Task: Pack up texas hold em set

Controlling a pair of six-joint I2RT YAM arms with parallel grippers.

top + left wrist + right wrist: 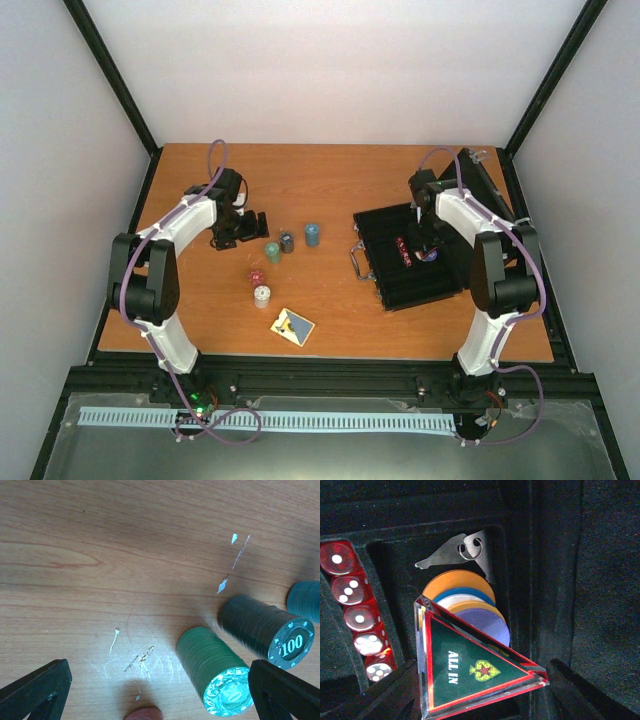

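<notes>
With right gripper point(480, 692) releasing the ALL IN triangle point(470, 667), above discs point(470, 607) beside red dice point(355, 617) in the briefcase point(400, 282): may land tilted, blocking the lid. With left gripper point(160, 690) spread wide beside green chip stack point(212, 667) on desk point(100, 555): may topple it.

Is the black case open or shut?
Open. The black case shows its inside from above, and red dice and coloured discs sit in its compartments.
</notes>
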